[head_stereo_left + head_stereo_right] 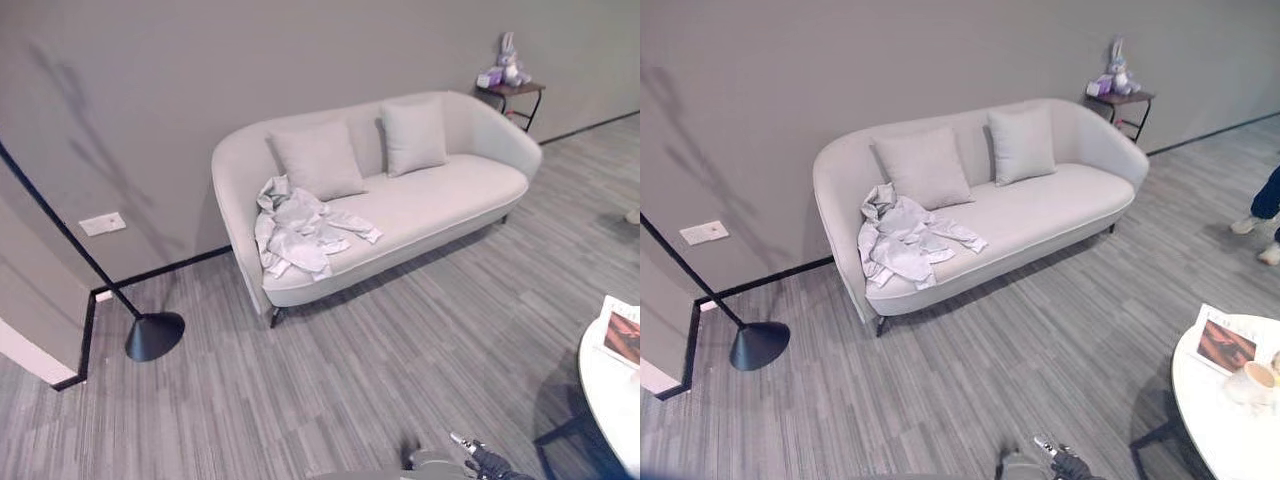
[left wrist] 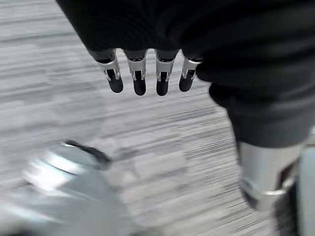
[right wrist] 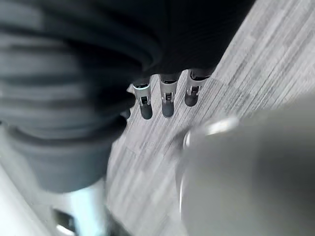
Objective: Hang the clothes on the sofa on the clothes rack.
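Note:
A crumpled light grey garment (image 1: 300, 232) lies on the left end of the pale sofa (image 1: 440, 195), partly draped over the seat's front edge. A black slanted pole with a cone base (image 1: 153, 335) stands on the floor left of the sofa. My right hand (image 1: 487, 463) shows at the lower edge of the eye views, far from the sofa. In the right wrist view its fingers (image 3: 167, 98) hang relaxed over the carpet, holding nothing. In the left wrist view my left hand's fingers (image 2: 139, 74) are straight above the floor, also empty.
Two grey cushions (image 1: 318, 160) lean on the sofa back. A small side table (image 1: 512, 92) with a plush toy stands at the sofa's right end. A round white table (image 1: 1230, 425) with a magazine and cup is at lower right. A person's legs (image 1: 1266, 210) stand at right.

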### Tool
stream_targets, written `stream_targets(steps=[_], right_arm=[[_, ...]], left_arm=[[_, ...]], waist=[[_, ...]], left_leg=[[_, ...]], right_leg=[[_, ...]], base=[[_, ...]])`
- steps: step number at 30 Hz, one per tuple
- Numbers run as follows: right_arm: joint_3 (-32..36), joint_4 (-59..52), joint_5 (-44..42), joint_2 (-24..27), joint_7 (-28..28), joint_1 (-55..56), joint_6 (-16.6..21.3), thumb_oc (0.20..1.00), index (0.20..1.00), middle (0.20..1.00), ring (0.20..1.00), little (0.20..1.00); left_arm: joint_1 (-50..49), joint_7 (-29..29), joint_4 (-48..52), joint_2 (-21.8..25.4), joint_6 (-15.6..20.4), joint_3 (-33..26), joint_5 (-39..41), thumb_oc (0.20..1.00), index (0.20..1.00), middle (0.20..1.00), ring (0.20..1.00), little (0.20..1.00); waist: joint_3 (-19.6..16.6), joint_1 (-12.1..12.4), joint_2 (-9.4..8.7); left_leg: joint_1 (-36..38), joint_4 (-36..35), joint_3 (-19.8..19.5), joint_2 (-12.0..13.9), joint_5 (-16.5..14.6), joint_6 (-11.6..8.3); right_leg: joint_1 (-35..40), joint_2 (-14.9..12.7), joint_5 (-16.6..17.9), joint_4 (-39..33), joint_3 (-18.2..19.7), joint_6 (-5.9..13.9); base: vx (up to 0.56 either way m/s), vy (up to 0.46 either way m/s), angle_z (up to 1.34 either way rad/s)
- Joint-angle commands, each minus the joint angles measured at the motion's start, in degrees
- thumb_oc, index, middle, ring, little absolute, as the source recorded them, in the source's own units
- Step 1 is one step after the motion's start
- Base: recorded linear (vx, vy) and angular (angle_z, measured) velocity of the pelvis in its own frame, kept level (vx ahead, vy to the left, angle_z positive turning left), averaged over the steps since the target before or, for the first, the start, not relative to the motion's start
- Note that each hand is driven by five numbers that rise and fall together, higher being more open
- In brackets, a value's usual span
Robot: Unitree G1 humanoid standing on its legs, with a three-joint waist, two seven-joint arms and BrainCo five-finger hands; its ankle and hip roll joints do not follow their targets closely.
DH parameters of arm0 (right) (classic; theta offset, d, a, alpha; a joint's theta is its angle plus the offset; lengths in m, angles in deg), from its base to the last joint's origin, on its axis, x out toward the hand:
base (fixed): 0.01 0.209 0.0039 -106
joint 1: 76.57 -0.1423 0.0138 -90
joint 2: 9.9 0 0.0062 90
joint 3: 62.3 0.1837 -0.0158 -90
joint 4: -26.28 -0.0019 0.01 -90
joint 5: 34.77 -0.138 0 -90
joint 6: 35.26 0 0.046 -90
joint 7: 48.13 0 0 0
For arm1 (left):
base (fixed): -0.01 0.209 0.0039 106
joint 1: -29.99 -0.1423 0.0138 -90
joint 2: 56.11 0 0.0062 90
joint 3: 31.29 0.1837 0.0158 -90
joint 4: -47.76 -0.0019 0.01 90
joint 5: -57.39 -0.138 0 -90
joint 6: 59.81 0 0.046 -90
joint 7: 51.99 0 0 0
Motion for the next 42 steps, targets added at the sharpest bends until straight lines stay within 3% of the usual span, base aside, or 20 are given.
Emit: stream_targets(steps=[1, 4, 7, 8, 9, 11, 12, 14, 15, 16, 19, 20, 21, 24, 26, 29, 33, 38, 41, 42], right_arm=[[-0.51, 2.42, 0.57, -4.34, 0.96, -0.94, -0.20, 1.000, 1.000, 1.000, 1.000, 1.000], [-1.63, 0.23, 2.26, -4.04, 0.60, -0.65, -0.02, 1.000, 1.000, 1.000, 1.000, 1.000], [-2.31, 0.57, 4.37, -3.14, -0.54, -0.42, 0.33, 1.000, 1.000, 1.000, 1.000, 1.000], [-2.87, 0.74, 5.48, -2.64, -1.03, -0.66, 0.48, 1.000, 1.000, 1.000, 1.000, 1.000], [-4.09, -0.80, 5.89, -1.47, -1.23, -1.46, 0.41, 1.000, 1.000, 1.000, 1.000, 1.000], [-5.99, -4.05, 7.04, -0.12, -1.87, -2.16, 0.73, 1.000, 1.000, 1.000, 1.000, 1.000], [-8.34, -8.12, 9.50, 2.12, -4.45, -4.20, 1.04, 1.000, 1.000, 1.000, 1.000, 1.000], [-9.55, -16.83, 12.61, 5.45, -6.15, -5.04, 1.64, 1.000, 1.000, 1.000, 1.000, 1.000], [-9.33, -22.03, 13.44, 7.26, -6.67, -5.18, 1.69, 1.000, 1.000, 1.000, 1.000, 1.000], [-8.53, -27.01, 14.85, 8.67, -6.78, -5.35, 1.85, 1.000, 1.000, 1.000, 1.000, 1.000], [-10.12, -33.91, 19.46, 10.47, -6.88, -7.05, 1.18, 1.000, 1.000, 1.000, 1.000, 1.000], [-12.31, -36.49, 20.60, 10.14, -6.60, -8.73, 1.56, 1.000, 1.000, 1.000, 1.000, 1.000], [-14.69, -36.21, 23.20, 10.17, -6.39, -10.40, 1.73, 1.000, 1.000, 1.000, 1.000, 1.000], [-21.85, -34.69, 29.51, 11.90, -6.73, -16.16, 1.89, 1.000, 1.000, 1.000, 1.000, 1.000], [-23.21, -33.72, 30.22, 12.04, -6.93, -17.44, 2.01, 1.000, 1.000, 1.000, 1.000, 1.000], [-30.05, -25.51, 31.91, 10.06, -7.99, -23.49, 1.11, 1.000, 1.000, 1.000, 1.000, 1.000], [-32.92, -15.63, 33.97, 7.45, -11.14, -28.31, -0.31, 1.000, 1.000, 1.000, 1.000, 1.000], [-36.03, -3.87, 32.65, 3.23, -14.09, -34.21, -1.55, 1.000, 1.000, 1.000, 1.000, 1.000], [-38.89, 4.24, 30.88, 0.24, -16.78, -41.37, -2.67, 1.000, 1.000, 1.000, 1.000, 1.000], [-38.88, 4.42, 30.85, 0.17, -16.81, -41.55, -2.58, 1.000, 1.000, 1.000, 1.000, 1.000]], left_arm=[[-6.00, 0.12, -0.39, -0.79, -0.18, 3.91, -0.91, 1.000, 1.000, 1.000, 1.000, 1.000], [-5.34, 0.52, -1.30, -0.14, -0.82, 4.82, -2.20, 1.000, 1.000, 1.000, 1.000, 1.000], [-5.75, 0.52, -1.01, 0.24, -1.30, 3.83, -2.35, 1.000, 1.000, 1.000, 1.000, 1.000], [-6.02, 0.70, -0.69, 0.13, -1.36, 3.50, -2.31, 1.000, 1.000, 1.000, 1.000, 1.000], [-5.83, 0.14, 0.08, 0.30, -1.74, 3.13, -1.85, 1.000, 1.000, 1.000, 1.000, 1.000], [-5.65, -0.12, 1.45, -0.08, -2.00, 3.20, -1.51, 1.000, 1.000, 1.000, 1.000, 1.000], [-3.98, -0.04, 4.86, -0.30, -2.06, 4.66, -1.41, 1.000, 1.000, 1.000, 1.000, 1.000], [-3.09, -0.13, 9.05, -0.85, -2.04, 4.35, -0.29, 1.000, 1.000, 1.000, 1.000, 1.000], [-3.44, -0.45, 12.15, -1.11, -1.93, 3.57, 0.32, 1.000, 1.000, 1.000, 1.000, 1.000], [-3.81, 0.34, 12.80, -0.91, -1.29, 2.42, 1.19, 1.000, 1.000, 1.000, 1.000, 1.000], [-4.60, 0.31, 14.30, -1.42, -1.67, -0.10, 2.47, 1.000, 1.000, 1.000, 1.000, 1.000], [-5.24, 0.62, 13.96, -2.29, -1.46, -1.13, 3.22, 1.000, 1.000, 1.000, 1.000, 1.000], [-5.76, 0.38, 11.37, -3.34, -1.82, -2.45, 3.17, 1.000, 1.000, 1.000, 1.000, 1.000], [-6.71, 0.43, 10.42, -4.19, -2.03, -2.63, 2.41, 1.000, 1.000, 1.000, 1.000, 1.000], [-6.90, 0.43, 10.43, -4.29, -2.03, -2.72, 2.43, 1.000, 1.000, 1.000, 1.000, 1.000], [-8.62, 0.47, 8.84, -4.98, -2.31, -3.21, 2.50, 1.000, 1.000, 1.000, 1.000, 1.000], [-9.14, 0.93, 8.58, -5.68, -2.42, -4.25, 2.01, 1.000, 1.000, 1.000, 1.000, 1.000], [-8.61, 1.84, 9.34, -6.62, -2.38, -4.99, 2.31, 1.000, 1.000, 1.000, 1.000, 1.000], [-6.73, 2.80, 10.90, -6.40, -1.86, -3.55, 2.31, 1.000, 1.000, 1.000, 1.000, 1.000], [-6.61, 2.81, 10.88, -6.38, -1.86, -3.60, 2.31, 1.000, 1.000, 1.000, 1.000, 1.000]], waist=[[0.20, 0.95, 0.37], [-0.33, -2.01, -0.54], [-2.32, -2.32, -1.31], [-3.58, -2.28, -1.36], [-4.27, -1.23, -3.69], [-4.00, -0.10, -6.24], [-1.75, 1.16, -8.80], [0.59, 1.58, -8.89], [1.58, 1.99, -8.56], [2.56, 2.54, -8.15], [3.68, 4.48, -7.55], [4.07, 6.27, -6.70], [2.63, 6.18, -5.66], [1.01, 7.29, -5.70], [0.92, 7.47, -5.76], [0.93, 9.15, -5.82], [1.45, 10.05, -5.36], [4.34, 11.49, -5.13], [10.95, 13.05, -4.92], [11.11, 13.02, -4.93]], left_leg=[[-0.13, -5.15, 9.09, -0.40, 16.47, 0.18], [5.06, -6.12, 7.20, 2.19, 14.92, 0.92], [6.30, -4.53, 7.15, 6.12, 15.95, 1.41], [5.83, -1.72, 7.87, 8.28, 17.67, 1.23], [0.73, 6.71, 10.14, 9.80, 17.82, 2.21], [-4.36, 18.49, 11.43, 10.61, 17.09, 2.69], [-9.06, 27.56, 14.20, 12.40, 15.78, 2.85], [-10.62, 24.59, 18.81, 14.27, 15.36, 2.03], [-11.84, 21.89, 19.57, 12.35, 14.28, 0.88], [-12.48, 12.64, 21.19, 9.49, 14.18, -0.72], [-15.44, 0.40, 24.09, 6.06, 16.63, -2.60], [-16.64, -3.55, 24.61, 5.35, 18.15, -2.49], [-14.61, -5.98, 23.93, 5.73, 18.43, -2.33], [-14.92, -6.12, 23.85, 5.37, 18.51, -1.96], [-15.08, -6.12, 23.77, 5.15, 18.48, -1.88], [-15.70, -6.12, 23.61, 4.36, 18.48, -1.70], [-16.03, -6.12, 23.72, 4.30, 18.81, -1.39], [-16.52, -6.12, 23.29, 4.02, 18.87, -1.35], [-18.63, -4.71, 22.79, 4.17, 20.07, -1.77], [-18.59, -4.66, 22.78, 4.17, 20.06, -1.77]], right_leg=[[3.94, -2.40, 10.81, 2.19, -1.02, 1.58], [0.42, -3.05, 13.37, 5.39, 1.00, 2.62], [1.24, -2.11, 14.60, 12.33, 2.04, 3.61], [2.23, -1.58, 14.72, 13.77, 2.09, 4.02], [6.35, -2.43, 14.73, 12.91, 2.21, 3.83], [11.27, -3.60, 15.12, 11.38, 1.12, 3.03], [16.10, -5.58, 15.18, 9.89, -0.17, 2.45], [20.57, -6.20, 14.14, 7.34, -2.61, 2.62], [22.85, -6.08, 13.68, 5.76, -3.53, 2.50], [26.15, -5.83, 13.07, 3.42, -4.84, 2.56], [30.48, -4.61, 11.82, 1.01, -6.32, 2.32], [32.59, -3.88, 10.68, 0.73, -6.65, 1.90], [32.72, -2.97, 9.55, 0.73, -6.61, 1.66], [32.44, -3.45, 8.93, 0.73, -6.68, 1.96], [32.38, -3.57, 8.73, 0.73, -6.76, 2.02], [32.23, -4.40, 8.09, 0.73, -7.41, 2.33], [31.85, -4.73, 7.86, 0.73, -7.73, 2.53], [31.39, -5.21, 6.82, 0.73, -8.08, 2.77], [30.88, -5.81, 7.04, 0.73, -8.34, 2.81], [30.95, -5.82, 7.04, 0.73, -8.35, 2.81]], base=[[0.66, -0.158, 1.36], [0.59, -0.205, 1.17], [0.63, -0.302, 1.18], [0.73, -0.448, 0.45], [0.74, -0.481, 0.32], [0.65, -0.459, 0.56], [0.50, -0.383, 0.50], [0.37, -0.215, 0.41], [0.37, -0.047, 0.52], [0.33, -0.011, 0.64], [0.24, 0.014, 0.33], [0.28, 0.100, -0.23], [0.29, 0.153, -0.16], [0.13, 0.132, -0.27], [0.05, 0.125, -0.03], [0.09, 0.224, 0.80], [0.05, 0.178, 0.24], [0.00, 0.185, -0.03], [-0.15, 0.134, -0.09], [-0.45, 0.205, 0.06]])
